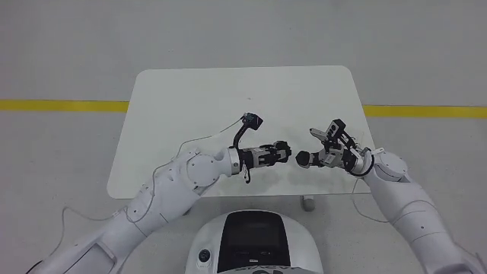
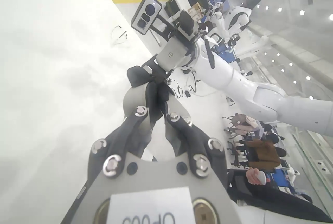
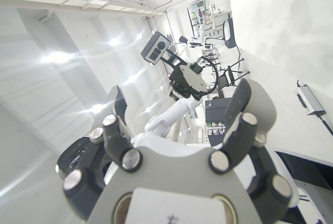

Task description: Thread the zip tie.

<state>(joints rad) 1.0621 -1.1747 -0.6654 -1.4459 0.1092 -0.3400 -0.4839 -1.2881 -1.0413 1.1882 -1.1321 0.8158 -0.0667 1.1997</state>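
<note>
Nearest the robot, over the front part of the white table (image 1: 228, 95), the two grippers are held tip to tip, very close together. The left gripper (image 2: 156, 96) is squeezed closed, its dark pads pressed against each other (whether anything is pinched in there can't be made out, tbh). The right gripper (image 3: 179, 97) is spread wide, with its ribbed pads (image 3: 235, 103) well apart. A bit farther out, the zip tie (image 2: 119, 35) is seen lying on the tabletop as a thin dark loop, apart from both grippers. Beyond the table, a yellow line (image 1: 61, 105) is painted across the grey floor.
</note>
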